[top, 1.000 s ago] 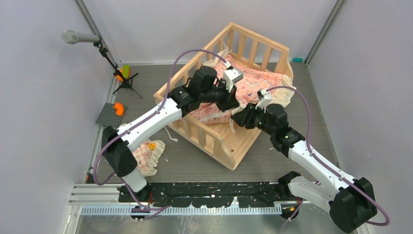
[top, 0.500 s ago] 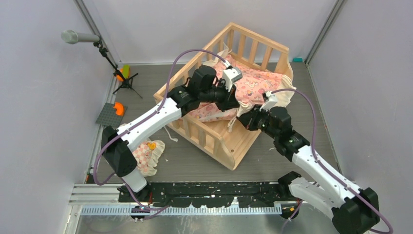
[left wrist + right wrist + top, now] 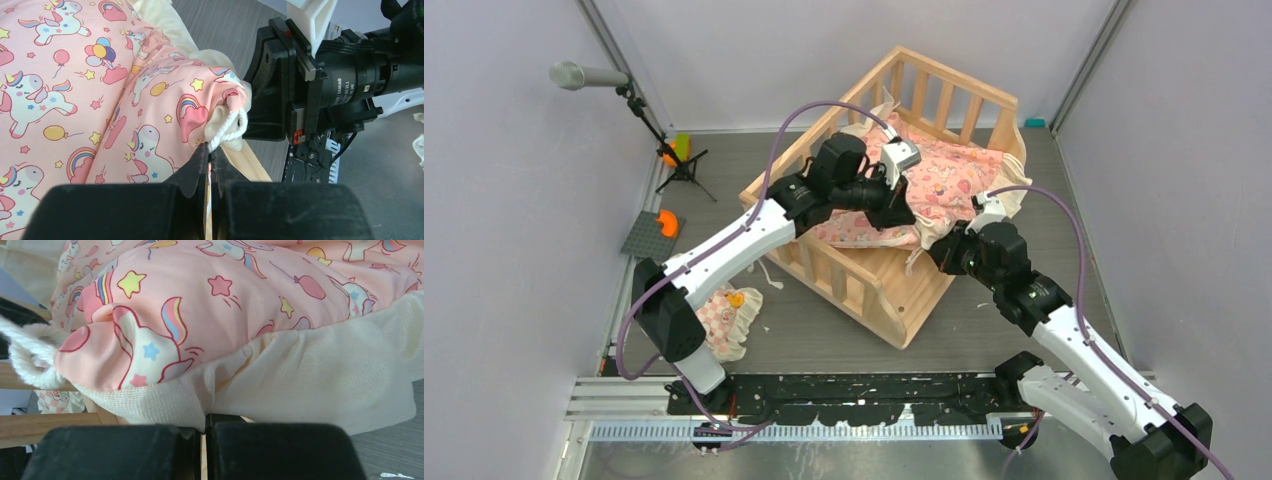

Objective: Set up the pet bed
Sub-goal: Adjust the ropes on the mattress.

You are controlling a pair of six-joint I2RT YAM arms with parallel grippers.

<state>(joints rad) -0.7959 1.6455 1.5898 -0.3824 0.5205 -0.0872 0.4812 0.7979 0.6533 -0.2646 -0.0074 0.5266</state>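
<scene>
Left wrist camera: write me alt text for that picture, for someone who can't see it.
The left pincer is shut on a white cord at the gathered corner of a pink unicorn-print cushion, which fills the left of the frame. Just beyond that corner sits the black wrist of the right arm, over a grey tabletop.

Your work cell from above: pale lilac-grey walls [image 3: 504,200] close in on three sides, with aluminium posts [image 3: 614,50] rising at the two far corners. The tabletop [image 3: 824,335] is dark grey wood-grain board under soft, even light. On your left a microphone [image 3: 584,75] leans in from a black tripod [image 3: 682,172]. Near it lies a grey square plate [image 3: 644,243] carrying an orange piece [image 3: 667,222]. A small teal object [image 3: 1035,123] sits at the far right corner.
</scene>
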